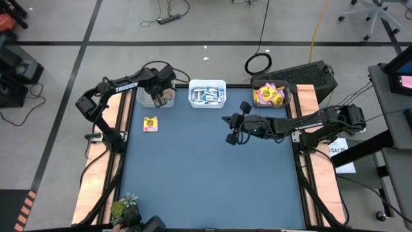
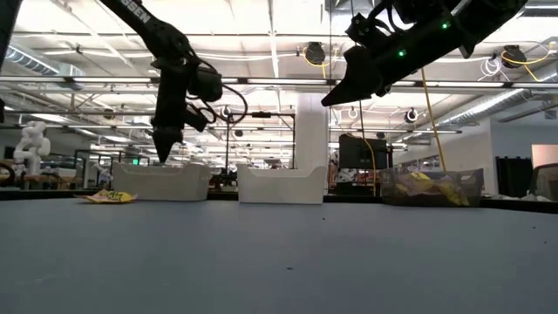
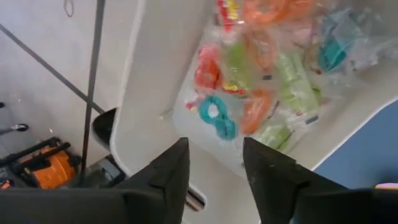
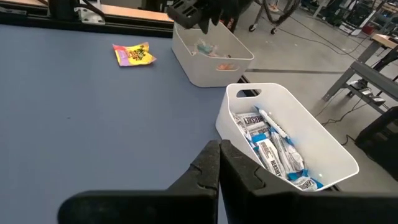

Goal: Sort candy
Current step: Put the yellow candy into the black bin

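The left claw (image 1: 162, 96) was held with fingers parted and empty above the left bin (image 1: 156, 101) of mixed sweets (image 3: 249, 93). The right claw (image 1: 230, 137) was closed over the mat (image 1: 212, 167). One yellow packet (image 1: 150, 124) was left beside that bin; bars (image 1: 207, 95) were seen in the middle bin (image 1: 206, 84).

From overhead we look straight down on the whole blue table (image 1: 212, 167). At tabletop level we face across it toward the bins and the room behind. Left wrist view: close above the left bin (image 3: 155, 93). Right wrist view: farther back; shares the middle bin (image 4: 323, 146) with the overhead view.
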Robot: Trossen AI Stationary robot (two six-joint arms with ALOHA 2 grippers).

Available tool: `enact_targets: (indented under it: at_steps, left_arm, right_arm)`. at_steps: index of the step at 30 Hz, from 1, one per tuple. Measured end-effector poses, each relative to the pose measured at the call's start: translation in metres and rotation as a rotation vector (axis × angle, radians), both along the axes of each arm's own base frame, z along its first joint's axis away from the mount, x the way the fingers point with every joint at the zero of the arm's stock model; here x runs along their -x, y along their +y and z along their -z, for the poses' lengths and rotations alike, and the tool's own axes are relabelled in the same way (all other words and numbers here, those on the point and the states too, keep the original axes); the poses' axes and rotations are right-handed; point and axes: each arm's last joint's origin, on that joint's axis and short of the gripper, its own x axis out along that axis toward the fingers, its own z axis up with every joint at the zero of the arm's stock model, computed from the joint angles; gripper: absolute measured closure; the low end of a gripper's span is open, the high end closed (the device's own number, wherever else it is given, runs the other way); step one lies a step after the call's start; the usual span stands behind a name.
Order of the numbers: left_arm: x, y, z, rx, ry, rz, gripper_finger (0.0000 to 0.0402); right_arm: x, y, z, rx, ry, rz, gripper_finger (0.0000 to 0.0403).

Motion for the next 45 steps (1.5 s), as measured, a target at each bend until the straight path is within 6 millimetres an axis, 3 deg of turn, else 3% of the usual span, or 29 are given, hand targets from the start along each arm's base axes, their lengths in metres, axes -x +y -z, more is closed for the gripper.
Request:
enact_targets:
  at_steps: [5, 12, 17, 23, 28, 35, 45]
  left_arm:
    - [0.007, -0.013, -0.022, -0.029, -0.076, -0.004, 0.0234]
    - [0.007, -0.074, -0.040, 0.087, -0.199, 0.183, 0.0235]
    - [0.000, -0.123, -0.027, 0.195, -0.134, 0.360, 0.0235]
    - [-0.006, -0.159, 0.006, 0.249, -0.091, 0.451, 0.0234]
    - [0.000, -0.165, 0.031, 0.241, -0.101, 0.413, 0.0209]
    - [0.007, -0.166, 0.049, 0.268, -0.046, 0.401, 0.0165]
    - [0.005, -0.146, 0.080, 0.282, 0.044, 0.280, 0.0162]
  right_arm:
    - [0.000, 0.000, 0.000, 0.001, 0.000, 0.003, 0.0403]
    - [0.000, 0.000, 0.000, 0.001, 0.000, 0.003, 0.0403]
    - [0.000, 0.000, 0.000, 0.001, 0.000, 0.003, 0.0403]
    - [0.000, 0.000, 0.000, 0.001, -0.001, 0.003, 0.0403]
    - [0.000, 0.000, 0.000, 0.001, -0.002, 0.003, 0.0403]
    - [0.000, 0.000, -0.001, 0.001, -0.005, 0.003, 0.0403]
    - [0.000, 0.000, -0.001, 0.001, -0.008, 0.003, 0.0403]
